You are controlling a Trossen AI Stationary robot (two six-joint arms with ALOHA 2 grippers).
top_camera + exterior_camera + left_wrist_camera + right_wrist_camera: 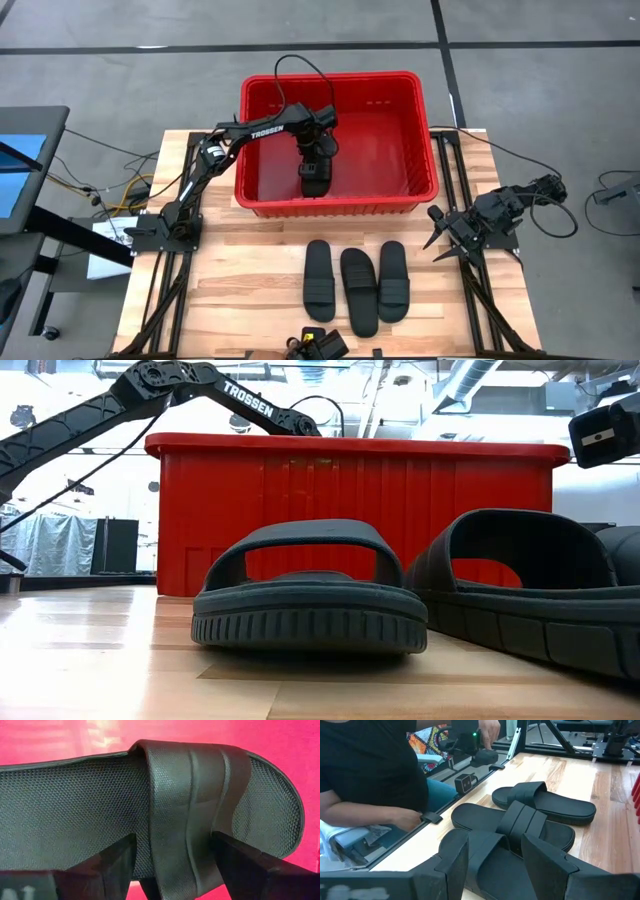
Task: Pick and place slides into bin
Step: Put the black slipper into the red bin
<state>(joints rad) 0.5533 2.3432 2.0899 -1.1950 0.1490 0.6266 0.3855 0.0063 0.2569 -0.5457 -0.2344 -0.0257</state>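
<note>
One slide (315,180) inside the red bin (415,205), low over its floor, strap straddled by the spread fingers of the left end effector (315,172), so apparently just being let go. Three more slides (358,283) side by side on the wooden surface (240,270), near the bin for short carries. Right end effector (447,237) parked at the surface's right edge, released, holding nothing.
</note>
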